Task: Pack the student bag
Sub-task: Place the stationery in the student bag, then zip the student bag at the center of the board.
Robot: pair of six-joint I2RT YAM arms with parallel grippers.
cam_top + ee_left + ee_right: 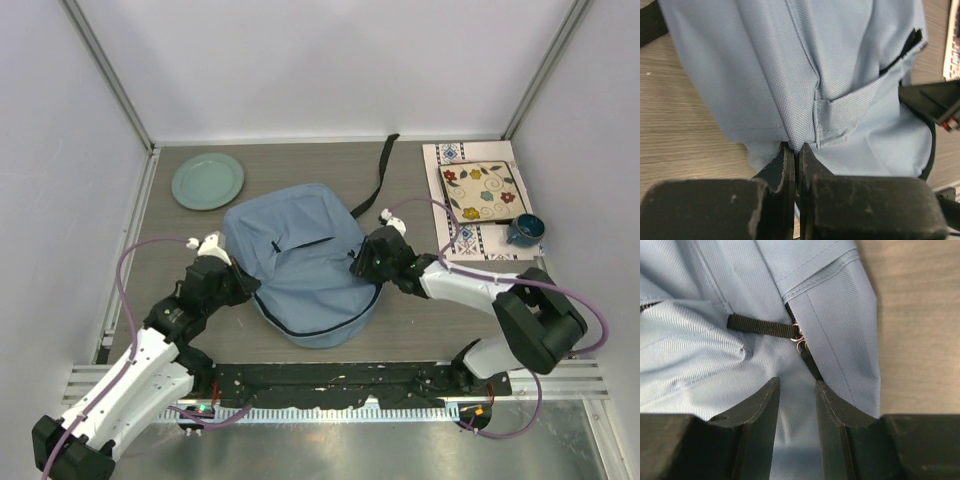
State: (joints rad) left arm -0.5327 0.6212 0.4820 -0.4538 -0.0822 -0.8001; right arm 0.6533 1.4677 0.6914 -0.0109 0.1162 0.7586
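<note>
The soft blue-grey twill bag (300, 265) lies in the middle of the wood-grain worktop (430, 322), between both arms. The left fingers (786, 170) are pressed together, pinching a fold at its edge. The right fingers (762, 410) stand narrowly parted over its cloth, just short of a black webbing strap (762, 327) joined by small metal rings.

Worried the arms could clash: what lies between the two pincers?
The student bag fills the whole stretch between the left pincer and the right pincer, clearest in the top view.

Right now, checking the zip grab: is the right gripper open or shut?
Open: right gripper has jaws apart, zipper pulls just beyond them.
</note>
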